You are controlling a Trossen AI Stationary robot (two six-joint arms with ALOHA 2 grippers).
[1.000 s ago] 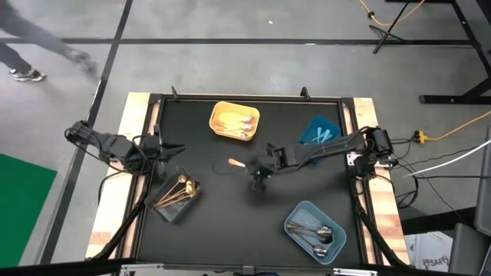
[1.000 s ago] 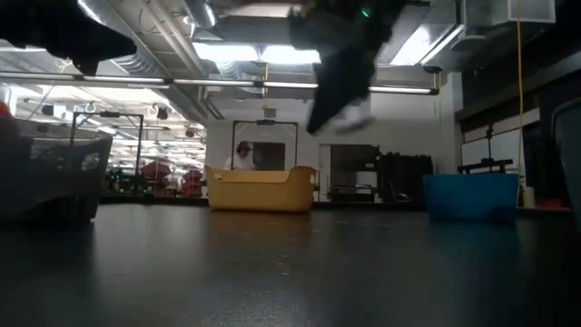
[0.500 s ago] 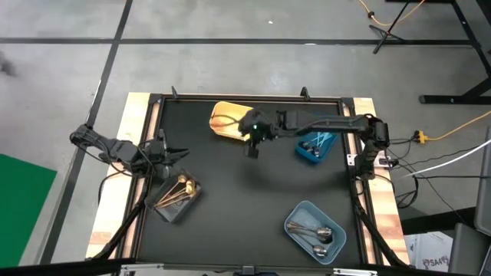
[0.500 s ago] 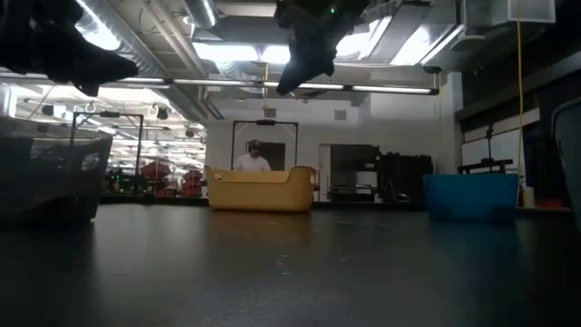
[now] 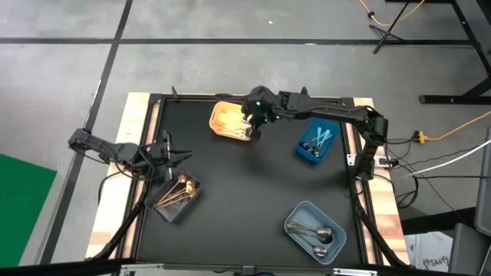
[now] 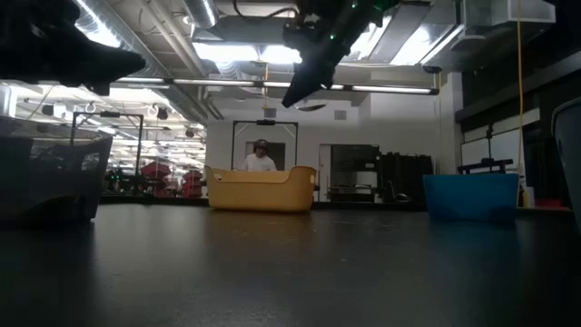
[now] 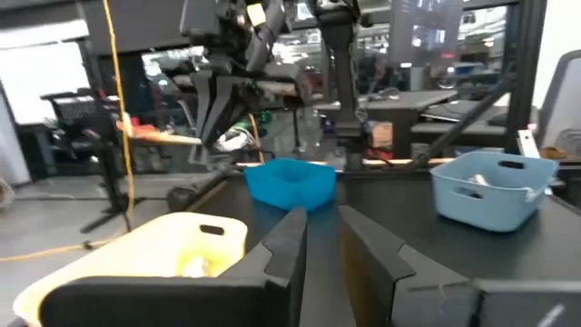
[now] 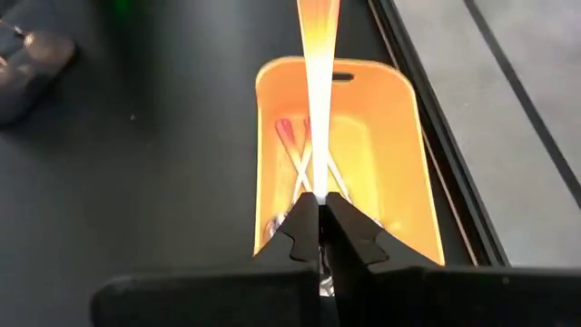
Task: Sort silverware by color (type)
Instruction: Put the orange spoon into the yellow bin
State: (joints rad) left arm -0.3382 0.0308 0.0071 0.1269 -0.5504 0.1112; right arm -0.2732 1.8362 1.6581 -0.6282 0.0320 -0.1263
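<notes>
My right gripper point(image 5: 255, 129) point(image 8: 318, 207) hangs over the near right corner of the yellow bin point(image 5: 223, 123) point(image 8: 413, 173), shut on an orange-handled utensil point(image 8: 318, 82). More orange-handled utensils point(image 8: 300, 154) lie in that bin. In the low view the right gripper point(image 6: 296, 91) is high above the table. My left gripper point(image 5: 173, 149) point(image 7: 323, 238) waits at the table's left, above the clear bin point(image 5: 163, 207) of gold utensils point(image 5: 182, 186), with a narrow gap between its fingers. Light-blue-handled pieces point(image 5: 321, 138) lie in the blue bin point(image 5: 305, 150), silver ones point(image 5: 313, 232) in the grey-blue bin point(image 5: 295, 212). My right gripper pinches the orange utensil's narrow stretch point(image 8: 317, 186) between its two fingertips. The orange handle runs straight forward from the fingers, along them, widening toward its free end point(image 8: 319, 23). The fingers slant downward and hide the other end. The utensil is lifted clear, above the yellow bin.
The four bins stand apart on the black mat point(image 5: 230, 222): yellow at the far middle, blue at far right, grey-blue at near right, clear at near left. A raised rim point(image 5: 253, 98) frames the mat. A person point(image 6: 260, 156) stands in the room beyond.
My right gripper has carried the orange-handled utensil from the table's middle toward the far edge and slightly left, ending over the yellow bin, staying shut. The left gripper has barely shifted.
</notes>
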